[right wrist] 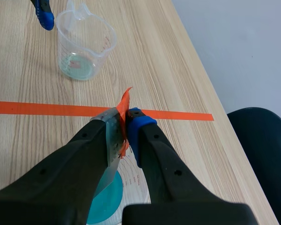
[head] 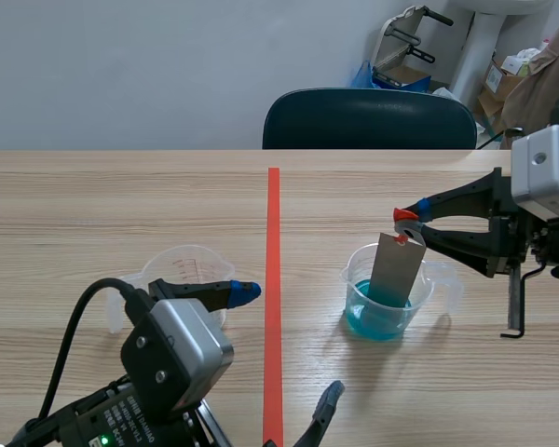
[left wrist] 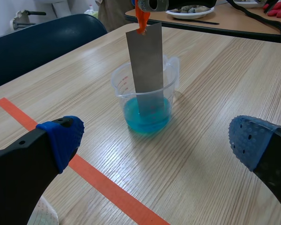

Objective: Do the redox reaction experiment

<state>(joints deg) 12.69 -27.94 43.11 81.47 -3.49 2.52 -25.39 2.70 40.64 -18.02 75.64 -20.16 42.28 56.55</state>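
**Strip** [head: 396,270]: flat grey metal, long rectangle, matte, with an orange tab at its top end. Long axis near upright, a little tilted; tab end up, lower end down in blue liquid.

**Location:** stands in the beaker [head: 359,303], right of the tape line [head: 273,279] on the wood-grain surface [head: 121,205].

**Beaker:** clear plastic, with spout and handle, and blue liquid in the bottom part. Red graduation marks on the wall, too small to read.

**Right jaws:** closed on the strip's top end at the tab, one blue pad [right wrist: 136,118] pressed against it; they reach in level above the beaker.

**Left jaws:** wide apart, holding nothing, low over the surface, facing the beaker from well short of it.

**Second beaker** [head: 182,265]: clear, same type, left of the tape line, just beside one left finger. It has a faint tint at the bottom; its red marks are unreadable.

**Label on left wrist housing:** white print, not legible.
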